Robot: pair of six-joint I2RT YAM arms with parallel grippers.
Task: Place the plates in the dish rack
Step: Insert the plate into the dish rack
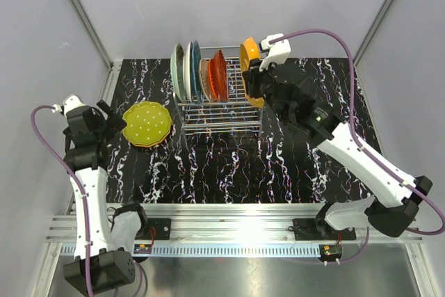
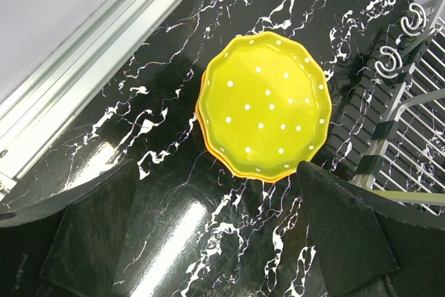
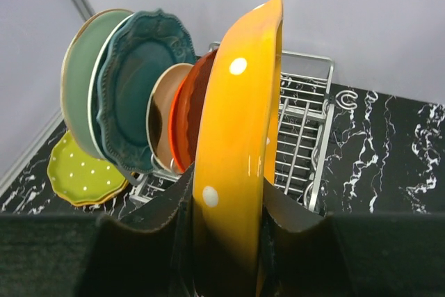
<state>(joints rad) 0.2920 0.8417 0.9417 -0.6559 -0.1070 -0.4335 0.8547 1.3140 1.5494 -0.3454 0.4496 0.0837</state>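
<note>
The chrome wire dish rack (image 1: pixel 229 113) holds a pale mint plate (image 1: pixel 178 71), a teal plate (image 1: pixel 195 67), a cream plate (image 1: pixel 206 78) and a red-orange plate (image 1: pixel 219 74), all on edge. My right gripper (image 1: pixel 254 81) is shut on an orange dotted plate (image 3: pixel 236 158), upright over the rack's right end. A yellow-green dotted plate (image 2: pixel 264 102) lies flat on an orange one, left of the rack. My left gripper (image 2: pixel 222 241) is open and empty, just short of it.
Black marbled tabletop (image 1: pixel 229 165) with grey walls around. A metal rail (image 2: pixel 90 67) runs along the left edge. The rack's right rail (image 3: pixel 321 144) shows beside the held plate.
</note>
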